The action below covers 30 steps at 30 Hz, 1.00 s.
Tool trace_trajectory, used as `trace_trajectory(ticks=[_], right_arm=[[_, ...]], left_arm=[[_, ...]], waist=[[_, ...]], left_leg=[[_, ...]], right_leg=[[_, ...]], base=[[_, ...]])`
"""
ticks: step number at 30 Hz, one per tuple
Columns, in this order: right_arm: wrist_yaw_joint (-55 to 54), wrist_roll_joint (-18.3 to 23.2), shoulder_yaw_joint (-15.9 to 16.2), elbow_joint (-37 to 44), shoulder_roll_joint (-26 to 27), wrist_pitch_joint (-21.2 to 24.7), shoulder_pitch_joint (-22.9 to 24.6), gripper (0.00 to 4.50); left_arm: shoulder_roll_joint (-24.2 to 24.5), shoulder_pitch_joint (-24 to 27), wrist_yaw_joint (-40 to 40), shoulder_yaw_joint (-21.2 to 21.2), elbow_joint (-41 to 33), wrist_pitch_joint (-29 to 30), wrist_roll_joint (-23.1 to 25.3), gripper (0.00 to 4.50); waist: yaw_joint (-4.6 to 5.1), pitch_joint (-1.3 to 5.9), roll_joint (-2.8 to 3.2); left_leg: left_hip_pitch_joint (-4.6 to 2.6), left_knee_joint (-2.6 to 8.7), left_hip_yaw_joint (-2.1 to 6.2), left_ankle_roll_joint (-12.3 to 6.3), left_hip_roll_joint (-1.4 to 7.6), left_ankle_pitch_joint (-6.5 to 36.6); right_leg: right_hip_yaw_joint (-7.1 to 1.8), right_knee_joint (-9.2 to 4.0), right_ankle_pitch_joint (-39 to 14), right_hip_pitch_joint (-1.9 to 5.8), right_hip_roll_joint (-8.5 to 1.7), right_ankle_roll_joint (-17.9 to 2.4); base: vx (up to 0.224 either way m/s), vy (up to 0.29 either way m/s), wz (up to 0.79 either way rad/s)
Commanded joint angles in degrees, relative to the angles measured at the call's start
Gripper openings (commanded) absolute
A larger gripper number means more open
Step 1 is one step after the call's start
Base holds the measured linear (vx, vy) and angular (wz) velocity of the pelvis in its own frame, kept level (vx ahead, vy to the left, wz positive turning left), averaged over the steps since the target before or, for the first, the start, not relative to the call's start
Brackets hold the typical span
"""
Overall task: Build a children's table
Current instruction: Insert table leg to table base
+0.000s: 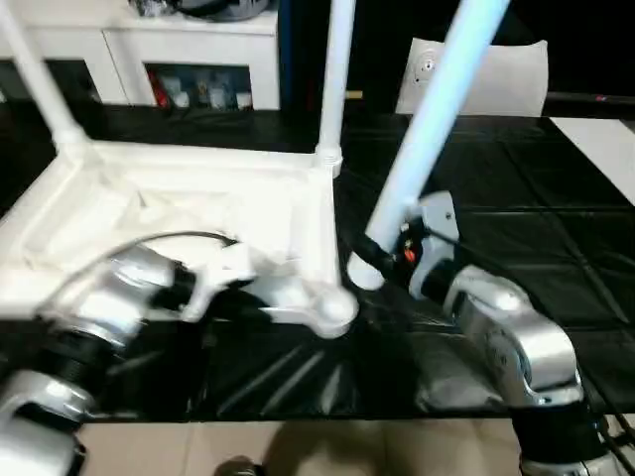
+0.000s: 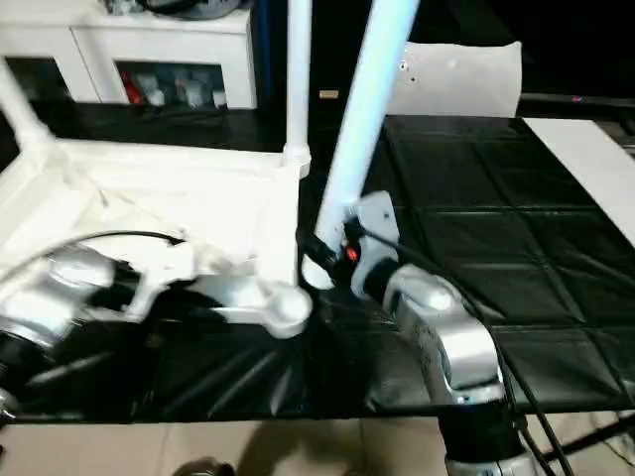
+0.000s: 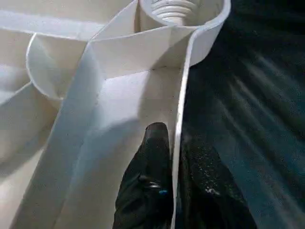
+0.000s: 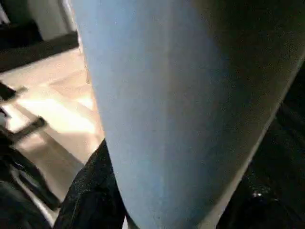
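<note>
The white tabletop (image 1: 198,203) lies ribbed side up on the black table. One white leg (image 1: 335,69) stands in its far right corner socket and another leg (image 1: 35,69) in its far left one. My left gripper (image 3: 175,157) is shut on the tabletop's thin side rim, one black finger (image 3: 150,162) inside the wall and the other outside, just short of the near right corner socket (image 3: 174,9). My right gripper (image 1: 382,256) is shut on the lower end of a third leg (image 1: 437,109). That leg leans up to the right, its foot just right of that socket (image 1: 332,309).
A white shelf unit (image 1: 189,50) stands behind the table. A flat white sheet with a small round mark (image 1: 476,74) leans at the back right, and another white sheet (image 1: 605,149) lies at the right edge. Black cover (image 1: 516,228) spreads right of the tabletop; beige floor is in front.
</note>
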<state>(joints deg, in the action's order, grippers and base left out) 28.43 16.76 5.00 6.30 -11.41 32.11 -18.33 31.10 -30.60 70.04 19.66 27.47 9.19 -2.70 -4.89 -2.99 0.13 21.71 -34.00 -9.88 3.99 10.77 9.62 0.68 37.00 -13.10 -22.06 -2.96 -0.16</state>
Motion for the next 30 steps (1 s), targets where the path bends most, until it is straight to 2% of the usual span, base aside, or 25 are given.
trace_trajectory(ticks=[1, 4, 6, 9, 10, 11, 14, 17, 18, 19, 20, 21, 22, 25, 30], right_arm=[[0.5, 0.0, 0.5, -0.5, -0.1, -1.4, -1.0, 1.91], [1.2, -1.6, 2.3, -1.6, -1.0, -2.4, -0.6, 1.91], [1.4, -1.9, 2.8, -2.0, -1.3, -2.2, -0.6, 1.91], [1.5, -1.2, 2.2, -3.1, -0.6, -1.5, -1.3, 1.91], [1.8, -1.5, 2.2, -4.3, -0.6, -1.6, -2.2, 1.91], [2.0, -1.5, 2.2, -4.9, -0.6, -1.6, -2.6, 1.91], [2.9, -1.2, 2.2, -6.8, -0.8, -1.8, -4.1, 1.91], [4.4, -1.0, 2.7, -8.1, -1.0, -2.4, -5.1, 1.91], [5.3, -1.1, 3.1, -8.8, -1.2, -2.7, -5.6, 1.91], [6.1, -1.0, 3.5, -9.2, -1.4, -2.6, -5.9, 1.91], [6.8, -0.7, 3.7, -9.6, -1.4, -2.2, -6.1, 1.91], [7.7, -0.5, 4.1, -9.8, -1.6, -1.8, -6.3, 1.91], [8.3, -0.6, 4.7, -9.7, -1.8, -1.5, -6.2, 1.91], [9.3, -1.0, 5.8, -9.6, -2.2, -1.1, -6.1, 1.91], [9.0, -2.5, 5.9, -11.9, -1.7, -3.3, -6.2, 1.91]], left_arm=[[-1.4, 2.4, -8.4, -1.5, 1.2, 3.2, 1.8, 0.02], [-2.2, 3.4, -11.8, -2.0, -1.3, 4.3, 2.9, 0.0], [-2.5, 3.9, -12.5, -1.9, -2.8, 4.0, 3.3, 0.0], [-3.0, 4.3, -12.3, -1.4, -4.7, 2.6, 3.6, 0.0], [-2.9, 4.6, -10.8, -0.6, -5.3, -1.4, 3.9, 0.0], [-2.7, 4.6, -9.9, 0.0, -5.4, -2.9, 4.1, 0.0], [-2.7, 4.5, -7.1, 1.0, -5.4, -5.4, 3.6, 0.0], [-3.1, 4.5, -6.4, 0.6, -5.5, -4.2, 2.5, 0.0], [-3.3, 4.3, -6.5, 0.2, -5.4, -3.5, 2.0, 0.0], [-3.5, 4.2, -6.6, -0.2, -5.1, -3.0, 1.6, 0.0], [-3.8, 4.1, -6.9, -0.8, -4.7, -2.6, 1.4, 0.0], [-4.1, 4.0, -7.3, -1.2, -4.2, -2.2, 1.3, 0.0], [-4.4, 4.1, -7.7, -1.6, -3.9, -1.8, 1.1, 0.0], [-5.2, 4.2, -8.9, -2.8, -3.1, -2.3, 0.9, 0.0], [-6.2, 4.5, -7.3, -4.0, -2.0, -5.2, -0.9, 0.0]], waist=[[-0.06, 3.39, 0.09], [0.41, 3.04, 0.07], [0.61, 2.99, 0.04], [1.22, 3.21, 0.13], [1.22, 3.27, 0.25], [1.38, 3.34, 0.09], [1.11, 3.42, 0.03], [1.06, 3.51, -0.02], [1.02, 3.51, -0.22], [0.95, 3.47, -0.13], [0.95, 3.46, -0.13], [0.94, 3.47, -0.4], [0.9, 3.4, -0.34], [0.89, 3.23, -0.55], [0.87, 3.12, -0.75]], left_leg=[[-1.16, 4.04, 0.61, 2.39, 1.93, 11.9], [-1.29, 4.3, 0.78, 2.91, 1.89, 14.7], [-1.38, 4.34, 0.8, 2.93, 1.83, 15.4], [-1.15, 4.31, 0.88, 2.55, 1.84, 14.5], [-1.18, 4.27, 0.91, 2.41, 1.85, 14.2], [-1.21, 4.2, 0.81, 2.23, 1.81, 14.0], [-1.21, 4.07, 0.67, 1.77, 1.82, 12.4], [-1.15, 3.96, 0.54, 1.46, 1.82, 11.0], [-1.13, 3.94, 0.51, 1.28, 1.82, 10.9], [-1.13, 3.96, 0.51, 1.21, 1.82, 10.6], [-1.15, 3.95, 0.48, 1.16, 1.83, 10.7], [-1.12, 3.93, 0.48, 0.98, 1.82, 10.6], [-1.14, 3.93, 0.43, 0.92, 1.78, 10.8], [-1.24, 4.05, 0.47, 1.0, 1.89, 12.0], [-1.27, 4.21, 0.54, 1.26, 1.97, 13.1]], right_leg=[[-2.07, -4.65, -6.5, 2.01, -4.38, -10.2], [-2.09, -5.26, -12.5, 1.85, -4.37, -9.2], [-2.16, -5.51, -14.5, 1.72, -4.38, -8.7], [-2.15, -5.38, -12.5, 1.74, -4.17, -8.9], [-2.15, -5.43, -11.9, 1.75, -4.22, -9.0], [-2.13, -5.38, -10.8, 1.71, -4.06, -9.3], [-2.15, -5.11, -8.6, 1.77, -4.09, -9.7], [-2.07, -4.83, -6.1, 1.86, -4.05, -10.3], [-2.03, -4.76, -5.7, 1.93, -4.1, -10.5], [-2.01, -4.78, -5.6, 1.93, -4.11, -10.6], [-2.02, -4.83, -5.6, 1.9, -4.08, -10.6], [-2.0, -4.78, -5.7, 2.03, -4.11, -10.7], [-2.0, -4.86, -6.2, 1.92, -4.1, -10.6], [-2.04, -5.2, -9.5, 1.82, -4.23, -10.0], [-2.09, -5.49, -12.9, 1.51, -4.38, -9.0]], base=[[0.0, 0.0, 0.0], [0.0, 0.0, 0.0], [0.0, 0.0, 0.0], [0.0, 0.0, 0.0], [0.0, 0.0, 0.0], [0.0, 0.0, 0.0], [0.0, 0.0, 0.0], [0.0, 0.0, 0.0], [0.0, 0.0, 0.0], [0.0, 0.0, 0.0], [0.0, 0.0, 0.0], [0.0, 0.0, 0.0], [0.0, 0.0, 0.0], [0.0, 0.0, 0.0], [0.0, 0.0, 0.0]])
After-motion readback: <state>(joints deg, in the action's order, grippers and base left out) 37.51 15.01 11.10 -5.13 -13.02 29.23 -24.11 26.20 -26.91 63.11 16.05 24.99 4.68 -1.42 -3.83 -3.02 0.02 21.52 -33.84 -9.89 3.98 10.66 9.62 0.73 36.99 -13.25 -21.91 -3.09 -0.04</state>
